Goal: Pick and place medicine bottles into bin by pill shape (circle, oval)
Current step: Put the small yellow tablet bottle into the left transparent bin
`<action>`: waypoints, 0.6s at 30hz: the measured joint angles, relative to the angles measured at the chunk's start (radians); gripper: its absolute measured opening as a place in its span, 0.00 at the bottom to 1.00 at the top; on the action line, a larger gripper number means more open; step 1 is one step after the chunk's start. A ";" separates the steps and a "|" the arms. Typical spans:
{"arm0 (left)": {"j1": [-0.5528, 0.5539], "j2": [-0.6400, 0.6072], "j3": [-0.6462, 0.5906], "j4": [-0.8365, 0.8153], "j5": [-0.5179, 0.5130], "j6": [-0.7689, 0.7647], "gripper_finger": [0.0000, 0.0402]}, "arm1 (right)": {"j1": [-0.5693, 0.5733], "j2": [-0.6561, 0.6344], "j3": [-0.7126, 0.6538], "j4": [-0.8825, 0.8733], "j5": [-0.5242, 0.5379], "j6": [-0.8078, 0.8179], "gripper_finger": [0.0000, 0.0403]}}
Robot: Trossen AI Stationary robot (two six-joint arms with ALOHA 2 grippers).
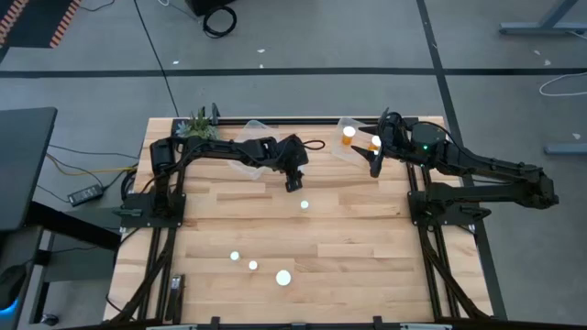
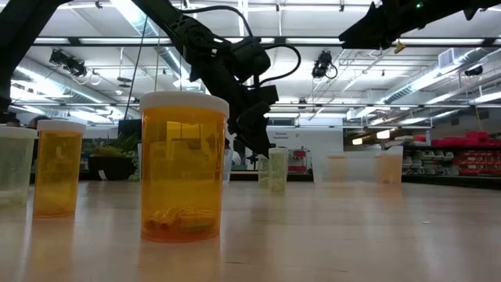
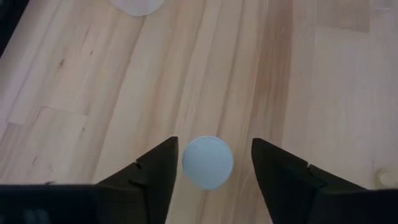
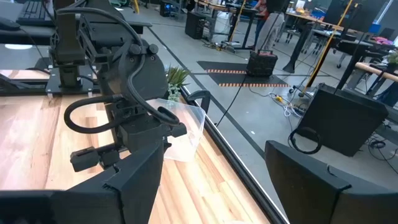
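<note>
Bare wood point(image 3: 124, 93) around capped bottle point(image 3: 208, 162)

The high view looks straight down from well above, taking in the whole wooden table point(image 1: 348, 229), both arms and the grey floor around it. The low view sits at table-top level by the near edge, facing level across the boards into the room; a medicine bottle point(image 2: 182, 166) stands very close to its lens. The left wrist view points almost straight down at the boards from close range, past the left pincer point(image 3: 214, 180), with a white bottle cap point(image 3: 208, 162) between its fingers; the high view shows that cap point(image 1: 304, 204) near the table's middle. The right wrist view faces along the far edge from above the far right corner, over the right pincer point(image 4: 214, 186), onto the left arm point(image 4: 124, 106), which the high and low views also hold.
</note>
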 joint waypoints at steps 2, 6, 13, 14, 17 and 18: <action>0.000 0.000 0.000 -0.004 0.000 0.000 0.48 | 0.000 0.000 0.000 0.000 0.000 0.001 0.71; 0.000 0.000 0.000 -0.005 0.000 0.000 0.40 | 0.000 0.000 0.000 0.000 0.000 0.002 0.71; 0.000 -0.008 0.000 -0.031 0.000 0.000 0.31 | 0.000 0.000 0.000 -0.009 0.000 0.004 0.71; 0.000 -0.012 0.000 -0.031 0.000 0.000 0.31 | 0.000 0.000 0.000 -0.012 0.000 0.004 0.71; 0.000 -0.037 0.000 -0.042 0.000 -0.003 0.31 | 0.000 0.000 0.000 -0.020 0.000 0.008 0.71; 0.000 -0.048 0.000 -0.049 0.000 -0.005 0.31 | 0.000 0.000 0.000 -0.023 0.000 0.010 0.71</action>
